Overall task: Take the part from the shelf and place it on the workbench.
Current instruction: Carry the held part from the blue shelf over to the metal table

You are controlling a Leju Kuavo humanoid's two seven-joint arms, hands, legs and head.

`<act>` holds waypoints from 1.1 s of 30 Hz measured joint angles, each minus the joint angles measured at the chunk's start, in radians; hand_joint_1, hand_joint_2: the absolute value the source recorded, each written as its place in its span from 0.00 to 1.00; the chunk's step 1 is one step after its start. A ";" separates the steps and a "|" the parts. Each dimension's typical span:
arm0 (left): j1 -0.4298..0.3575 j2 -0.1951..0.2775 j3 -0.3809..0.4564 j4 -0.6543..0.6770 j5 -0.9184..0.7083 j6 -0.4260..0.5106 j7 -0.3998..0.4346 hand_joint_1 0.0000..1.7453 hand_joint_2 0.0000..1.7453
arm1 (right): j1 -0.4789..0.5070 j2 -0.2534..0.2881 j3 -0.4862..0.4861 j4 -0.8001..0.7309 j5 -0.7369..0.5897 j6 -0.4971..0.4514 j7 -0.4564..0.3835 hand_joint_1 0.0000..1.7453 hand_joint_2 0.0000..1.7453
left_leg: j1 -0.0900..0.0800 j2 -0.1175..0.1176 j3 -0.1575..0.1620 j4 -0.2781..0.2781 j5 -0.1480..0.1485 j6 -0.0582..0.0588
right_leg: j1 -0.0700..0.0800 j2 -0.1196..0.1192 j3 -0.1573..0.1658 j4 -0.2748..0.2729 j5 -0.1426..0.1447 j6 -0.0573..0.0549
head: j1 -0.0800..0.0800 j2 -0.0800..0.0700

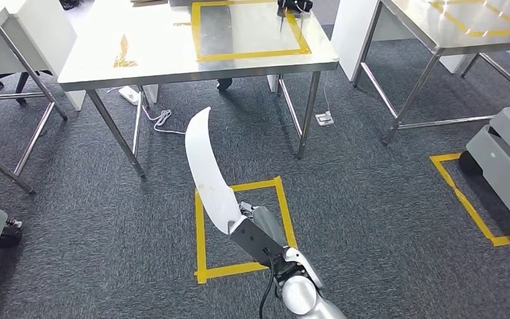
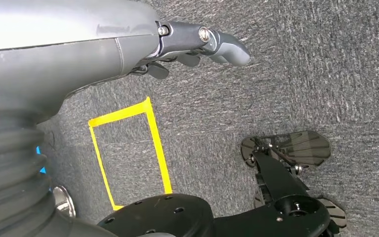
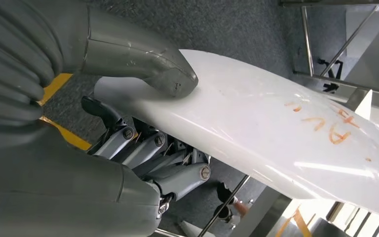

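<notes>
- The right hand [image 1: 260, 229] grips the part [image 1: 207, 169], a white curved blade-shaped panel, by its wide lower end.
- In the right wrist view the thick thumb [image 3: 170, 79] presses on the part's upper face and the darker fingers [image 3: 143, 148] are curled against its underside, so the part [image 3: 256, 123] is clamped between them.
- The part rises from the hand and tapers to a point that leans toward the bench [image 1: 159, 53] ahead; it is in the air over the carpet [image 1: 372, 199], touching nothing but the hand.
- Orange marks [image 3: 325, 126] are written on the part's face near its far end.
- The bench is steel-topped, with a yellow tape rectangle [image 1: 252, 33] on its surface and a dark object [image 1: 294, 6] at the rectangle's far corner.
- On the carpet just under the right hand lies a yellow tape square [image 1: 242, 229].
- A second bench [image 1: 465, 26] stands to the right, and a grey wheeled cart [image 1: 505, 159] is at the right edge beside another tape outline [image 1: 468, 199].
- The left hand [image 2: 192, 47] hangs over the carpet, holding nothing; its fingers are loosely bent and slightly apart.
- A white power strip [image 1: 129, 94] with a cable lies under the near bench.
</notes>
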 joint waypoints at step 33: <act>0.001 0.005 0.000 -0.002 0.000 0.000 -0.002 0.00 1.00 | 0.003 0.000 -0.008 0.023 0.058 -0.049 0.005 0.93 1.00 | 0.026 -0.005 0.002 0.005 -0.002 -0.068 | -0.027 0.032 -0.008 0.026 -0.021 -0.002 | 0.007 0.000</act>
